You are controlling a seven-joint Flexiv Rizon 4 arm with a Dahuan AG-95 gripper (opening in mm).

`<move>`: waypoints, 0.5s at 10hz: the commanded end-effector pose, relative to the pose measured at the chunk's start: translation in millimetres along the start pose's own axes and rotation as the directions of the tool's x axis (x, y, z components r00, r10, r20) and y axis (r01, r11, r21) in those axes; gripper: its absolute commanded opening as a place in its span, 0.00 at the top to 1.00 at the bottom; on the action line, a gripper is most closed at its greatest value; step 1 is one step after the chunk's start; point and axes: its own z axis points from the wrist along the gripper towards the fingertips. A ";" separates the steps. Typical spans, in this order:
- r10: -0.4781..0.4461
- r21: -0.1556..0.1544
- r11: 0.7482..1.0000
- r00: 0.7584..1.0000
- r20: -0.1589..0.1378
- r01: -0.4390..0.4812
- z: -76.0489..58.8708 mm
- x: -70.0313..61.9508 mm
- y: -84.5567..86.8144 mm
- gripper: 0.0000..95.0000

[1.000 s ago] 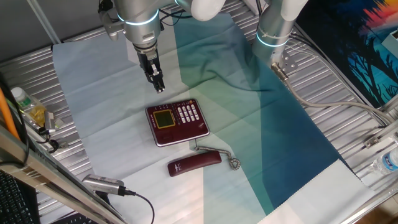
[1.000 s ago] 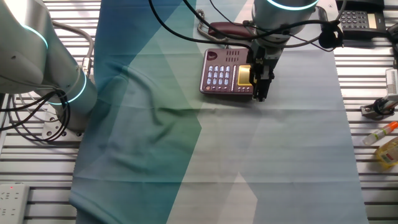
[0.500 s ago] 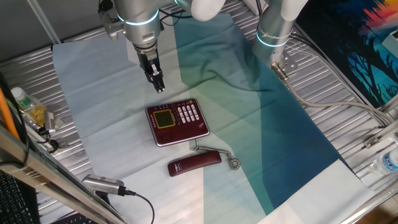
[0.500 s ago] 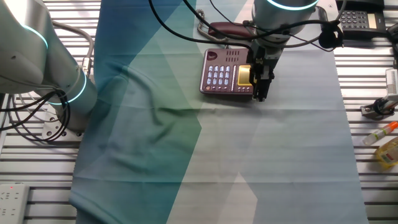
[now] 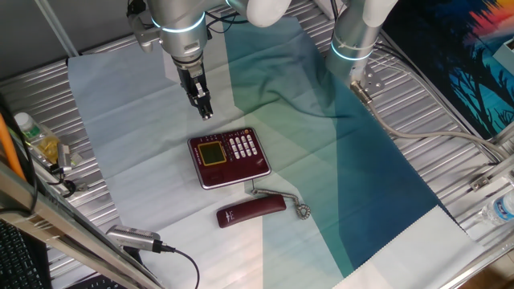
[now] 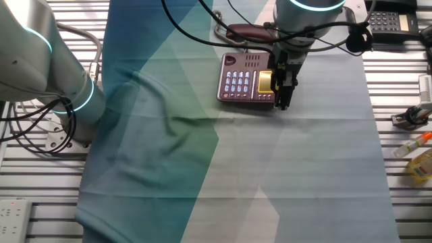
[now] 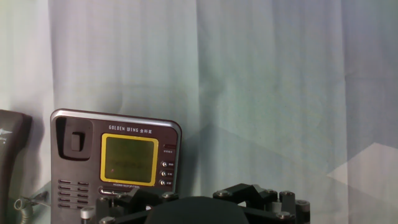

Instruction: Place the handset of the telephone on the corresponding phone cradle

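Observation:
The dark-red telephone (image 5: 229, 157) lies on the pale cloth, its yellowish display beside white keys. Its phone cradle (image 5: 238, 174) is the strip on the near side and holds nothing. The handset (image 5: 250, 212) rests on the cloth just in front of the base, joined by a silvery coiled cord (image 5: 303, 210). My gripper (image 5: 206, 114) hangs over the cloth behind the telephone, on the side away from the handset, with its fingers wide open and nothing held. In the hand view I see the telephone (image 7: 115, 158), the cradle (image 7: 74, 149) and the handset's end (image 7: 9, 143); the fingertips are out of view there.
A grey cylindrical device (image 5: 132, 238) with a black cable lies at the cloth's front left corner. Bottles (image 5: 36, 138) stand at the left edge. A second arm's base (image 5: 353, 48) rises at the back. Another black phone (image 6: 388, 20) sits off the cloth.

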 end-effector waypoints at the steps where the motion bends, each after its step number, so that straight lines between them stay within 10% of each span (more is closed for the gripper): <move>1: -0.476 -0.021 0.879 0.879 0.033 0.477 0.0 0.1 0.0 1.00; 5: -0.476 -0.017 0.879 0.879 0.028 0.477 -1.1 0.1 0.0 1.00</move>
